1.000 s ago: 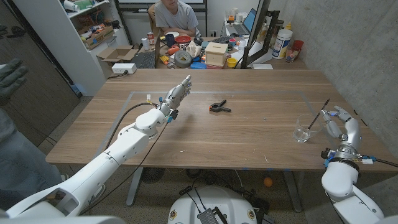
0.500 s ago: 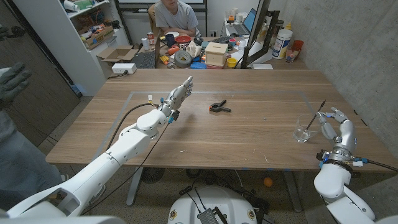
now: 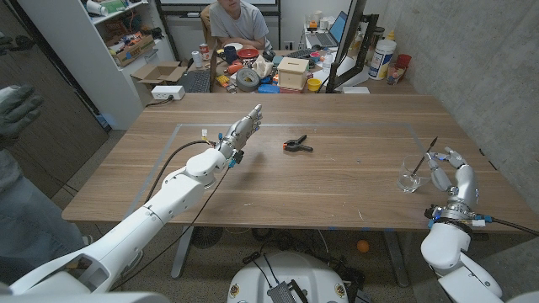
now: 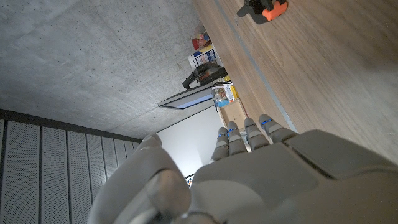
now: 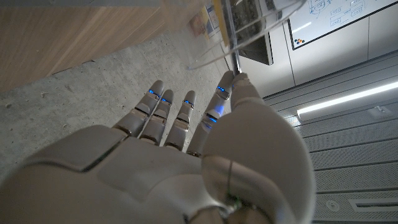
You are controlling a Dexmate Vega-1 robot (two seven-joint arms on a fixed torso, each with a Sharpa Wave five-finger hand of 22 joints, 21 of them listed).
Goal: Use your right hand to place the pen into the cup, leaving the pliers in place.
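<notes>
A clear cup [image 3: 409,179] stands near the table's right edge. The dark pen [image 3: 433,145] leans out of it, lower end inside, upper end tilted toward my right hand [image 3: 450,172]. That hand stands just right of the cup with its fingers stretched upward. In the right wrist view my right hand [image 5: 174,155] has its thumb close against a finger, and the pen [image 5: 231,37] runs down between their tips, past the cup's rim [image 5: 205,62]. The black and orange pliers [image 3: 296,146] [image 4: 261,7] lie mid-table. My left hand [image 3: 242,126] [image 4: 249,180] hovers open to their left.
A person sits behind the table at a cluttered bench [image 3: 278,71]. A gloved hand [image 3: 17,105] shows at the left edge. The table's right edge [image 3: 484,160] runs close behind my right hand, with a concrete wall beyond it.
My right hand has drawn slightly back toward me and toward the cup. The pen's upper end has tilted with it, standing a little more upright. Left arm and pliers are unmoved.
</notes>
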